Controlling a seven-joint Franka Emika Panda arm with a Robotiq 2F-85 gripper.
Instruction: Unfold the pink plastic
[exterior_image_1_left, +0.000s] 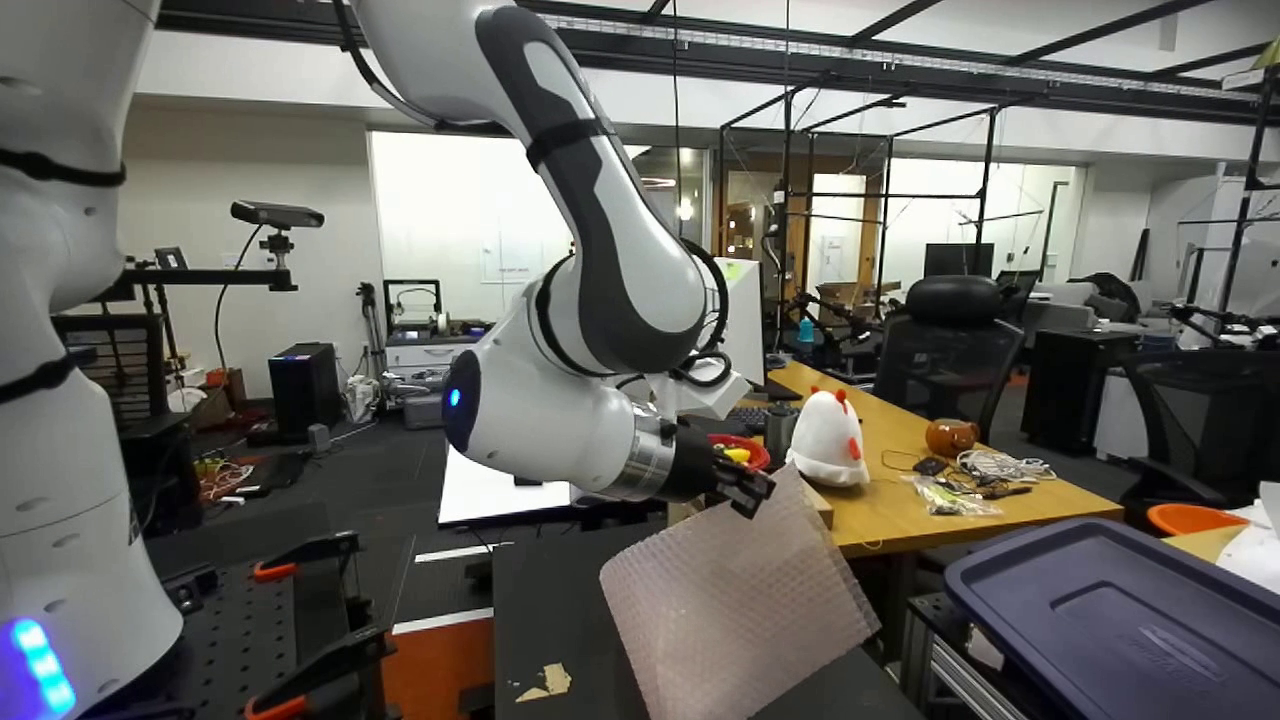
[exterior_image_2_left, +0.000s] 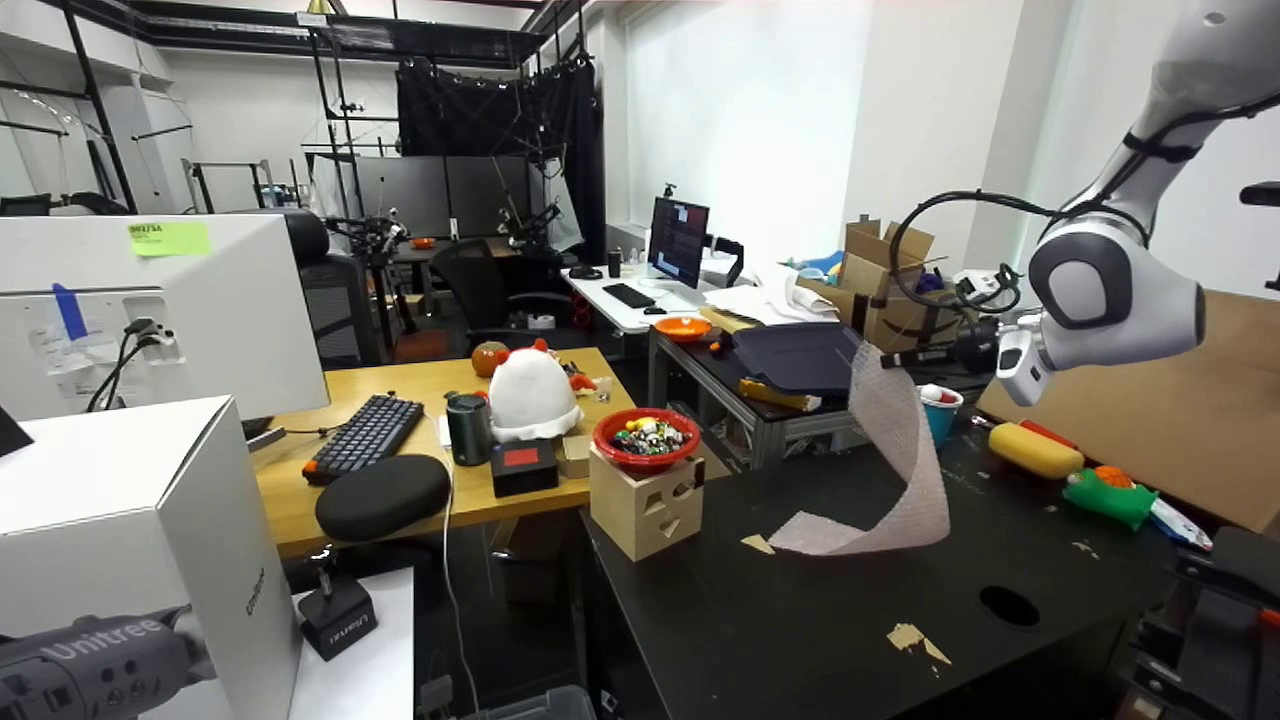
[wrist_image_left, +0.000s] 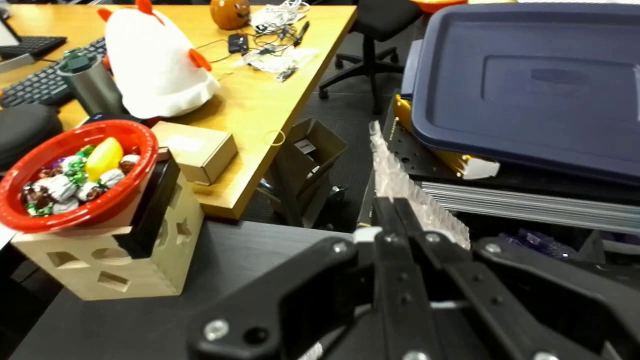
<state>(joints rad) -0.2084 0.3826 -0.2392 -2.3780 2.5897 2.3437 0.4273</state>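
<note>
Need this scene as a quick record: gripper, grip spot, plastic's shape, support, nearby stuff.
gripper: shut on the pink plastic
grip spot: near an upper corner
shape: hanging spread out, lower part bent; any doubled layers can't be told
support: lower part appears to rest on the black table
nearby, black table: red bowl atop wooden box
nearby, wooden desk: white plush
</note>
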